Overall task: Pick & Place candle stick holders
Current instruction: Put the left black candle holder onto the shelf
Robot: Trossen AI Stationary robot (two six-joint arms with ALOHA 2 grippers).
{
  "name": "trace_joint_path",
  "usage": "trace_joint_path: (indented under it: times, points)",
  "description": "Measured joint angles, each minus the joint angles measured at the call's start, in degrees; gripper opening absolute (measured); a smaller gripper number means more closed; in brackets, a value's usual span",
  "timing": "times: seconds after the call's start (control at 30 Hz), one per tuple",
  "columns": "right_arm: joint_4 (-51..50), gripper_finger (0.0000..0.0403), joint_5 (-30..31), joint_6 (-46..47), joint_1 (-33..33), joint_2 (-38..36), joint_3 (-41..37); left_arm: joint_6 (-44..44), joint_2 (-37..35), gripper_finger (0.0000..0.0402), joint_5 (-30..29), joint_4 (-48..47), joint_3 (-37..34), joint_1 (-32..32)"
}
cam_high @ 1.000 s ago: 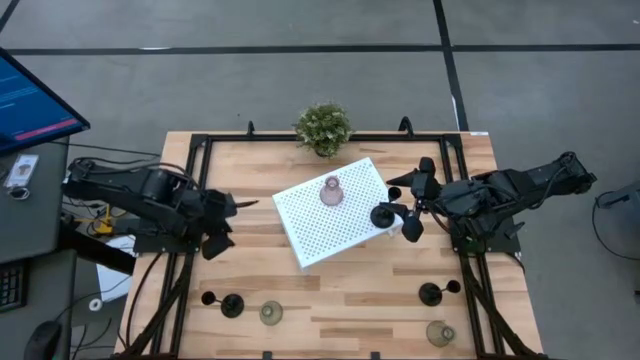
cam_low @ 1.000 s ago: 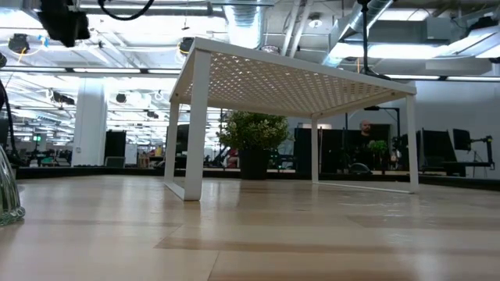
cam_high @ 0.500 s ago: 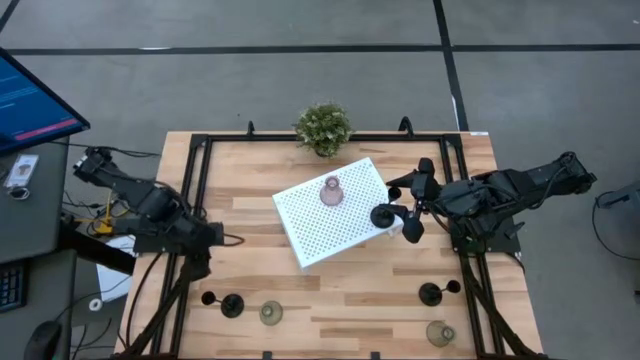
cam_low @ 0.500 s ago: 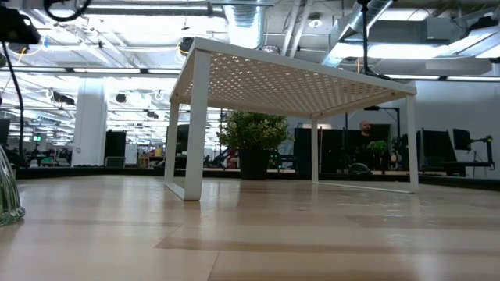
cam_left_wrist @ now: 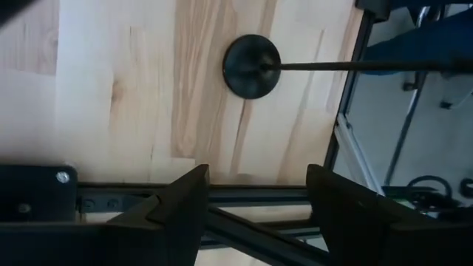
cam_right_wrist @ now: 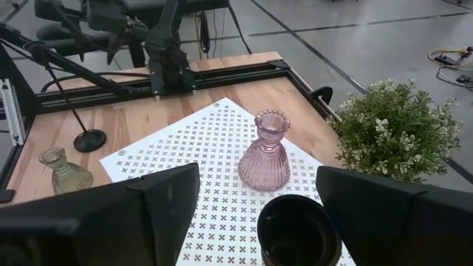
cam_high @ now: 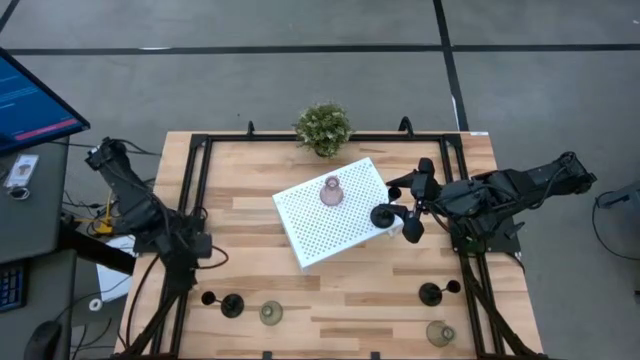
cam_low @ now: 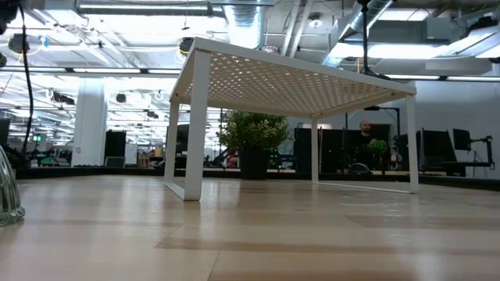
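On the wooden table (cam_high: 350,290) stands a white perforated tray (cam_high: 320,225), office behind.

This is a robotics lab set in a large open-plan office or industrial hall. A wooden worktable (cam_high: 350,290) in a black metal frame (cam_high: 200,180) stands on a grey concrete floor (cam_high: 300,80) marked with dark lines. A monitor (cam_high: 30,100) sits beside it. Across the table, exposed ceiling ducts (cam_low: 250,16), strip lighting, white columns (cam_low: 90,121) and distant workstations show, with a person (cam_low: 366,144) far back.
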Motion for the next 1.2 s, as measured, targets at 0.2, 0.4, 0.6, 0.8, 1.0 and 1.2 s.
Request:
trace_joint_path:
  times: [0.2, 0.4, 0.6, 0.8, 1.0, 1.2]
  points:
    - [0.1, 0.0265, -0.4, 0.2, 0.0, 0.0, 0.0, -0.1, 0.0, 0.0227, -7.1, 0.4, 0.0, -5.6]
    - [0.1, 0.0265, -0.4, 0.4, 0.0, 0.0, 0.0, 0.0, 1.4, 0.0227, -14.1, 1.0, 0.0, -10.2]
    - [0.1, 0.0265, -0.4, 1.4, 0.0, 0.0, 0.0, -1.5, 5.0, 0.0227, -16.4, 3.4, 0.0, -13.1]
    - [0.2, 0.0265, -0.3, 1.8, 0.0, 0.0, 0.0, -1.5, 9.6, 0.0227, -22.2, 6.5, 0.0, -15.7]
    - [2.1, 0.0265, -0.3, 2.6, 0.0, 0.0, 0.0, -3.1, 13.4, 0.0227, -28.4, 7.4, 0.0, -17.9]
    - [2.8, 0.0265, -0.3, 2.5, 0.0, 0.0, 0.0, -6.6, 14.9, 0.0227, -29.0, 10.6, 0.0, -20.8]
